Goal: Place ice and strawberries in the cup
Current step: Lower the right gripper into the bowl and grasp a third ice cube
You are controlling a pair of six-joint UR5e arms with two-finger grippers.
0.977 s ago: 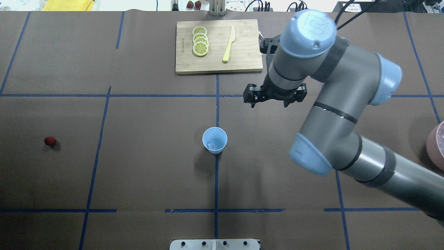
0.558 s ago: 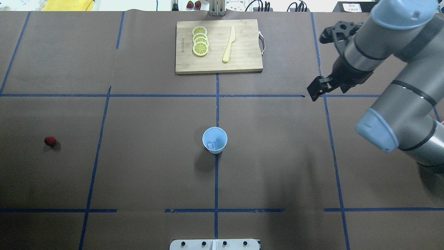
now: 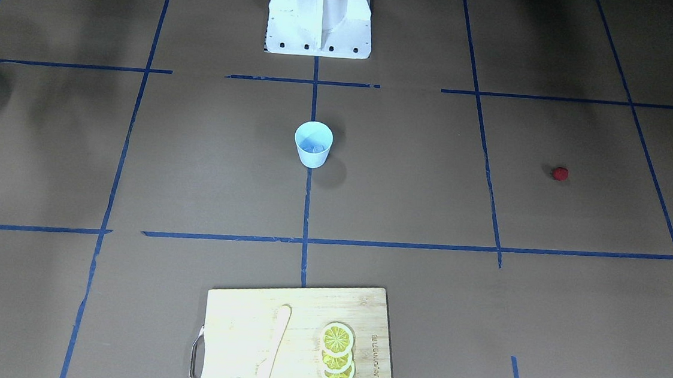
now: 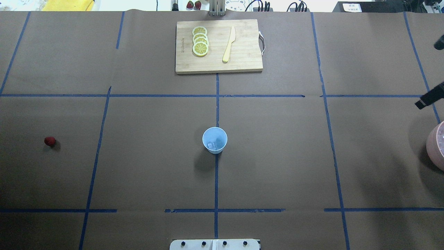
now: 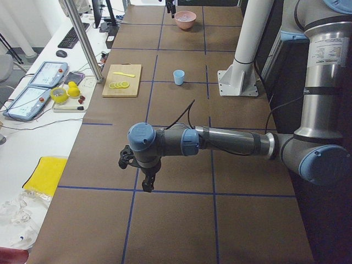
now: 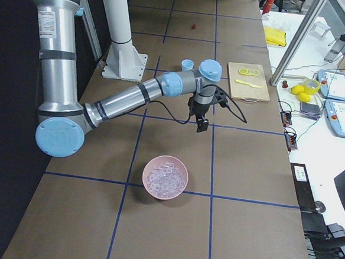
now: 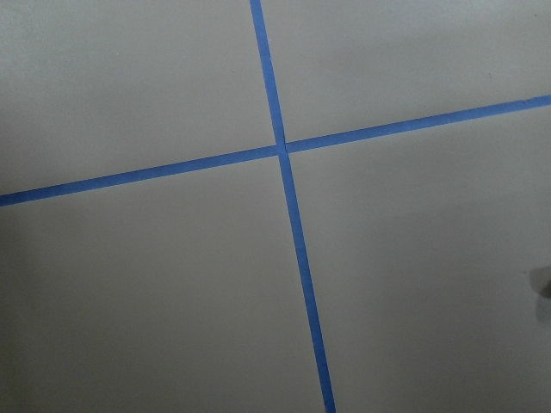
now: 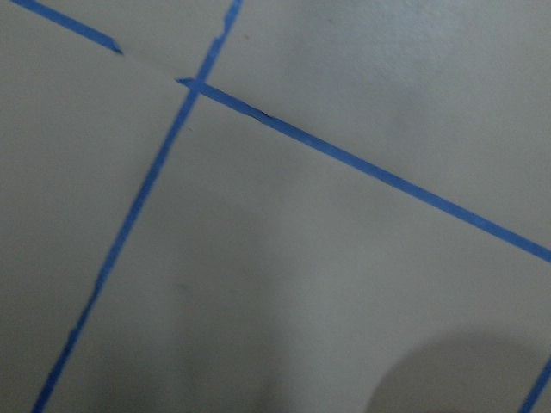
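The light blue cup [image 4: 214, 140] stands upright at the table's centre with pale ice [image 4: 211, 144] lumps in its bottom. One red strawberry [image 4: 50, 141] lies alone far to the left. My right gripper [image 6: 201, 127] hangs pointing down above the table, between the cup [image 6: 187, 65] and a pink bowl; overhead only one dark finger [image 4: 427, 99] shows at the right edge, so I cannot tell its state. My left gripper [image 5: 147, 181] hovers low over bare table at the near left end, seen only from the side, and I cannot tell its state either.
The pink bowl [image 6: 165, 177] full of ice sits at the table's right end. A wooden cutting board [image 4: 242, 62] at the far edge carries lemon slices [image 4: 200, 41] and a yellow knife [image 4: 229, 44]. The robot's white base [image 3: 320, 13] stands in front of the cup.
My right arm has swung from just beyond the cup to the right, almost out of the overhead view. The cup, its ice and the strawberry have not moved.
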